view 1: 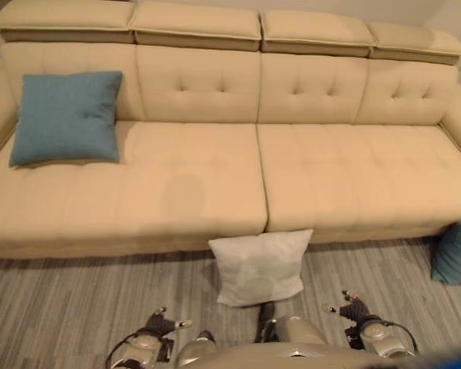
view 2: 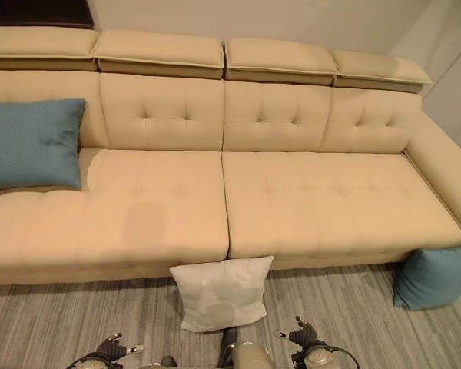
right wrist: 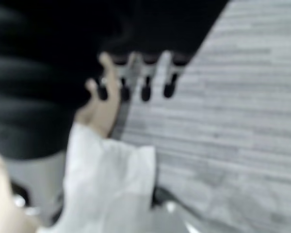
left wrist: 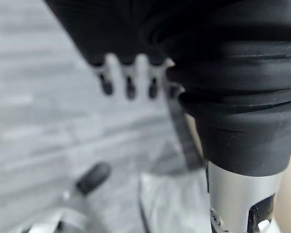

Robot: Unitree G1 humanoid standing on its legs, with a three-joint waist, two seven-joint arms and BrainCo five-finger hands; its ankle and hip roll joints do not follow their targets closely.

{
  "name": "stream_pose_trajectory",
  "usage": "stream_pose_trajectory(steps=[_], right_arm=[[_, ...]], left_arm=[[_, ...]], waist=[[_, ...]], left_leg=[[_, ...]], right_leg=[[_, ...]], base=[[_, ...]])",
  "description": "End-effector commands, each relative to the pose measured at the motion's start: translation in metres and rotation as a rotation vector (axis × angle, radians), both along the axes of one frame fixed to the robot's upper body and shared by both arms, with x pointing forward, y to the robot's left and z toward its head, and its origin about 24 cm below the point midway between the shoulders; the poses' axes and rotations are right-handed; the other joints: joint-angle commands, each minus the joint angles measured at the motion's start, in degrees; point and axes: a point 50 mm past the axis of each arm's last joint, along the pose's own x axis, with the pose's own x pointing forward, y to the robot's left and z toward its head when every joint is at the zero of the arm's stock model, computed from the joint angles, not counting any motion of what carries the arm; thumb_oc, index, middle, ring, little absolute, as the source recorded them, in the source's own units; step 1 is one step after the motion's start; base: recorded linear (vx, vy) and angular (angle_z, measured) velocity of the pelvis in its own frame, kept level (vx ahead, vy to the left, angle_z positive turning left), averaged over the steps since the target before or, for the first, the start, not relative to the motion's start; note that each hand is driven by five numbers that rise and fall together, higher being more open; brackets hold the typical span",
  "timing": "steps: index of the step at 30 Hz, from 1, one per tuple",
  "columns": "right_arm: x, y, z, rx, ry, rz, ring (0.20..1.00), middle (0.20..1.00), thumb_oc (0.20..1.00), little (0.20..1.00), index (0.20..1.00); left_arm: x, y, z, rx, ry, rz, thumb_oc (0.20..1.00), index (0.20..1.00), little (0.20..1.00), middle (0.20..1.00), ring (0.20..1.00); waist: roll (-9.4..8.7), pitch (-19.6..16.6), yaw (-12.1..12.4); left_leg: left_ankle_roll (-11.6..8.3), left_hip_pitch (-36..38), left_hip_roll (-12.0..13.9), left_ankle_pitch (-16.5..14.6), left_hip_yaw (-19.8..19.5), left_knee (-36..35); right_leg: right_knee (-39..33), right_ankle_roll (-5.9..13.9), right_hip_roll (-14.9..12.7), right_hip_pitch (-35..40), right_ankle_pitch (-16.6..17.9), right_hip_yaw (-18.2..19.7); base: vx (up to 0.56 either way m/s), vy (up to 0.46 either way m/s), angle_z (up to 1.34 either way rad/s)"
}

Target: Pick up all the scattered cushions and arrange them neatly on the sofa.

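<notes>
A long beige sofa [view 1: 215, 169] stood across the far side of the scene, its seat split into two wide sections under a tufted back. One blue cushion [view 1: 66, 117] sat upright on the seat at the robot's left end, leaning against the backrest just beside the armrest. The rest of the seat held nothing.

Two cushions lay off the sofa. A white cushion [view 1: 260, 266] rested on the grey striped floor [view 1: 69, 307], propped against the sofa's front edge right where the two seat sections met — it was the one closest to the robot, directly ahead between its two hands. A second blue cushion [view 2: 434, 277] sat on the floor at the sofa's right end, tucked against the base of the armrest and well apart from the white one.

The left hand [view 1: 160, 324] hung low at the lower left of the head views, and the right hand [view 1: 358, 309] hung low at the lower right — both above the floor and short of the white cushion. In the left wrist view the fingers [left wrist: 130, 87] pointed straight out, relaxed and gripping nothing, with bare floor past them. In the right wrist view the fingers [right wrist: 145, 90] were likewise extended and empty, with a corner of the white cushion showing beside them, not touched.
</notes>
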Motion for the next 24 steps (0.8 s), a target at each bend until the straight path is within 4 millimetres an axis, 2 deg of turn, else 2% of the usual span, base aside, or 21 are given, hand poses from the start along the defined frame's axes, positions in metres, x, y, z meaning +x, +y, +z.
stream_pose_trajectory(steps=[1, 3, 4, 6, 7, 10, 13, 16, 18, 19, 20, 22, 23, 24], right_arm=[[0.022, 0.001, 0.012, -0.018, -0.088, 0.073, 1.000, 1.000, 1.000, 1.000, 1.000], [0.023, 0.001, 0.013, -0.021, -0.097, 0.077, 1.000, 1.000, 1.000, 1.000, 1.000], [0.026, 0.003, 0.014, -0.018, -0.109, 0.082, 1.000, 1.000, 1.000, 1.000, 1.000], [0.027, 0.005, 0.015, -0.014, -0.115, 0.086, 1.000, 1.000, 1.000, 1.000, 1.000], [0.027, 0.006, 0.016, -0.015, -0.120, 0.100, 1.000, 1.000, 1.000, 1.000, 1.000], [0.026, 0.004, 0.015, -0.024, -0.115, 0.112, 1.000, 1.000, 1.000, 1.000, 1.000], [0.026, 0.000, 0.017, -0.034, -0.118, 0.112, 1.000, 1.000, 1.000, 1.000, 1.000], [0.035, -0.004, 0.026, -0.036, -0.178, 0.109, 1.000, 1.000, 1.000, 1.000, 1.000], [0.056, -0.005, 0.042, -0.045, -0.284, 0.107, 1.000, 1.000, 1.000, 1.000, 1.000], [0.062, -0.006, 0.046, -0.049, -0.308, 0.107, 1.000, 1.000, 1.000, 1.000, 1.000], [0.062, -0.006, 0.047, -0.049, -0.309, 0.107, 1.000, 1.000, 1.000, 1.000, 1.000], [0.096, -0.004, 0.072, -0.057, -0.445, 0.099, 1.000, 1.000, 1.000, 1.000, 1.000], [0.109, -0.002, 0.083, -0.059, -0.502, 0.092, 1.000, 1.000, 1.000, 1.000, 1.000], [0.128, 0.000, 0.103, -0.063, -0.594, 0.089, 1.000, 1.000, 1.000, 1.000, 1.000]], left_arm=[[0.009, 0.005, 0.005, 0.033, -0.044, -0.021, 1.000, 1.000, 1.000, 1.000, 1.000], [0.011, 0.005, 0.006, 0.035, -0.049, -0.022, 1.000, 1.000, 1.000, 1.000, 1.000], [0.013, 0.005, 0.007, 0.035, -0.059, -0.024, 1.000, 1.000, 1.000, 1.000, 1.000], [0.013, 0.006, 0.007, 0.038, -0.060, -0.021, 1.000, 1.000, 1.000, 1.000, 1.000], [0.012, 0.006, 0.007, 0.038, -0.060, -0.014, 1.000, 1.000, 1.000, 1.000, 1.000], [0.011, 0.005, 0.007, 0.030, -0.065, -0.014, 1.000, 1.000, 1.000, 1.000, 1.000], [0.013, 0.002, 0.007, 0.018, -0.076, -0.017, 1.000, 1.000, 1.000, 1.000, 1.000], [0.026, -0.003, 0.012, 0.000, -0.140, -0.019, 1.000, 1.000, 1.000, 1.000, 1.000], [0.057, -0.009, 0.027, -0.015, -0.265, -0.006, 1.000, 1.000, 1.000, 1.000, 1.000], [0.066, -0.011, 0.032, -0.013, -0.299, -0.007, 1.000, 1.000, 1.000, 1.000, 1.000], [0.067, -0.011, 0.032, -0.014, -0.300, -0.007, 1.000, 1.000, 1.000, 1.000, 1.000], [0.112, -0.019, 0.060, -0.022, -0.476, 0.014, 1.000, 1.000, 1.000, 1.000, 1.000], [0.129, -0.021, 0.073, -0.017, -0.546, 0.023, 1.000, 1.000, 1.000, 1.000, 1.000], [0.151, -0.025, 0.093, -0.030, -0.647, 0.035, 1.000, 1.000, 1.000, 1.000, 1.000]], waist=[[-1.02, -1.08, -0.30], [-1.02, -1.15, -0.32], [-1.09, -1.58, -0.51], [-1.09, -1.57, -0.50], [-1.47, -1.92, -0.13], [-1.61, -2.10, 0.58], [-1.30, -1.89, 0.75], [-0.77, -0.22, 0.91], [-0.17, 3.79, 0.96], [0.01, 5.09, 0.89], [0.02, 4.94, 0.85], [0.26, 9.19, 0.76], [0.24, 10.19, 0.65], [0.34, 10.79, 0.18]], left_leg=[[-3.17, -3.68, -0.05, 2.86, -3.97, 1.19], [-3.34, -3.30, 0.00, 2.96, -4.21, 0.83], [-3.70, -3.31, 0.07, 3.34, -4.78, 0.38], [-4.03, -2.94, 0.37, 3.57, -5.00, 0.15], [-4.43, -2.72, 0.72, 3.69, -4.73, 0.11], [-5.48, -3.09, 1.68, 5.09, -4.87, -0.38], [-6.17, -3.76, 2.45, 6.11, -5.83, -0.48], [-6.81, -5.62, 3.50, 7.27, -7.33, -0.18], [-7.20, -9.74, 4.56, 8.32, -8.79, 1.62], [-7.21, -11.30, 4.78, 8.55, -9.17, 2.31], [-7.20, -11.61, 4.80, 8.51, -9.22, 2.47], [-7.11, -19.61, 5.25, 8.97, -10.50, 6.78], [-6.99, -23.00, 5.44, 8.99, -10.78, 8.52], [-7.35, -27.81, 6.08, 7.57, -11.65, 11.78]], right_leg=[[-6.81, 3.43, -3.06, 7.12, 0.08, 3.47], [-8.63, 3.91, -3.78, 7.45, 1.07, 3.99], [-11.16, 4.51, -4.03, 7.14, 2.73, 6.44], [-11.53, 4.86, -4.48, 6.72, 3.28, 6.75], [-13.93, 5.24, -5.47, 8.03, 3.97, 5.19], [-16.83, 5.20, -4.94, 10.12, 3.53, 3.78], [-16.92, 4.78, -4.17, 10.66, 2.80, 2.91], [-15.31, 3.93, -3.41, 9.57, 1.69, 1.59], [-11.98, 2.96, -3.12, 5.13, 0.97, 0.43], [-10.84, 2.81, -3.19, 3.27, 0.98, 0.38], [-10.67, 2.80, -3.21, 2.98, 0.92, 0.36], [-5.54, 2.18, -3.53, -5.51, 1.27, 0.18], [-3.63, 1.98, -3.74, -9.05, 1.29, 0.07], [-0.54, 2.21, -4.51, -13.74, -0.18, 0.67]], base=[[0.03, -0.037, 0.07], [0.05, -0.085, 0.05], [0.05, -0.101, 0.03], [0.03, -0.115, 0.12], [0.02, -0.128, 0.13], [-0.01, -0.166, -0.02], [-0.05, -0.138, 0.14], [-0.14, -0.112, 0.26], [-0.35, -0.112, 0.28], [-0.19, -0.040, 0.16], [-0.24, -0.044, 0.21], [-0.42, -0.078, 0.13], [-0.37, -0.085, 0.06], [-0.20, -0.056, 0.15]])
